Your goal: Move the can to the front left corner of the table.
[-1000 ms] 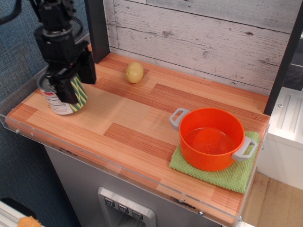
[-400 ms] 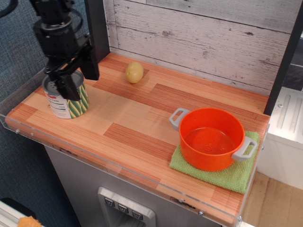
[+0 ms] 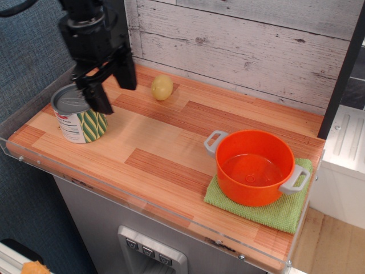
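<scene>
The can (image 3: 78, 117) stood on the table (image 3: 171, 142); the tool (image 3: 111, 85) hung released above it and could clip its rim.

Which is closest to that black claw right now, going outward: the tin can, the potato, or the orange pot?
From the gripper:
1. The can, just below and to the claw's left, near the table's front left corner.
2. The potato, a little way right, toward the back wall.
3. The orange pot, far right, on the green cloth.
</scene>
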You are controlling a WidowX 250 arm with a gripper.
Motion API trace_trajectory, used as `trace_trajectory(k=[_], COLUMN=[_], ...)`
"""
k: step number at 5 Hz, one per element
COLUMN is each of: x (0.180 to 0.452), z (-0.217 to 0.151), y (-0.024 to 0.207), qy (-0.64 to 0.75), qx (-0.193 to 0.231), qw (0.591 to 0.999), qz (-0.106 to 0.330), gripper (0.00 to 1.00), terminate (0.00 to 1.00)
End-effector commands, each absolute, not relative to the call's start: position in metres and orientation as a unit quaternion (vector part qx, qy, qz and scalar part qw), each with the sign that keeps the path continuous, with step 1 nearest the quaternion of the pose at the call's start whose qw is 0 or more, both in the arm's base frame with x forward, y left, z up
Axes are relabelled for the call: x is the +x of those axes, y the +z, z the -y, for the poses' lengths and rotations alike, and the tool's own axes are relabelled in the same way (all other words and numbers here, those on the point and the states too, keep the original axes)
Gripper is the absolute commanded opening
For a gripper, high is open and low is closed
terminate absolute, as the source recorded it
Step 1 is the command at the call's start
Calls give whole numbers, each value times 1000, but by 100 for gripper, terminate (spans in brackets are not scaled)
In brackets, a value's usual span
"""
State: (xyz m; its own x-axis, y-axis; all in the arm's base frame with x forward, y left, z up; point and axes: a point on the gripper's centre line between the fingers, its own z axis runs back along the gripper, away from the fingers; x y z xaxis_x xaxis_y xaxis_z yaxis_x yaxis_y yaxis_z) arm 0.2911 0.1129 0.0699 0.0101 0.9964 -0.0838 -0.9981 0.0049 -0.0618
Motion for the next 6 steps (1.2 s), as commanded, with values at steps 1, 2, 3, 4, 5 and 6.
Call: trace_trajectory(k=[1, 2, 3, 4, 5, 6], x=[315, 319, 311, 299, 281, 264], z=[-91, -72, -59, -58, -64, -64], y=[129, 133, 134, 136, 143, 156], qy=[580, 470, 354, 235, 114, 56], qx=[-22, 19, 38, 26, -24, -24], qw=[811, 879, 932, 971, 993, 998], qz=[74, 85, 68, 30, 3, 9], gripper=[100, 100, 100, 100, 100, 100], terminate=[0, 0, 0, 0, 0, 0])
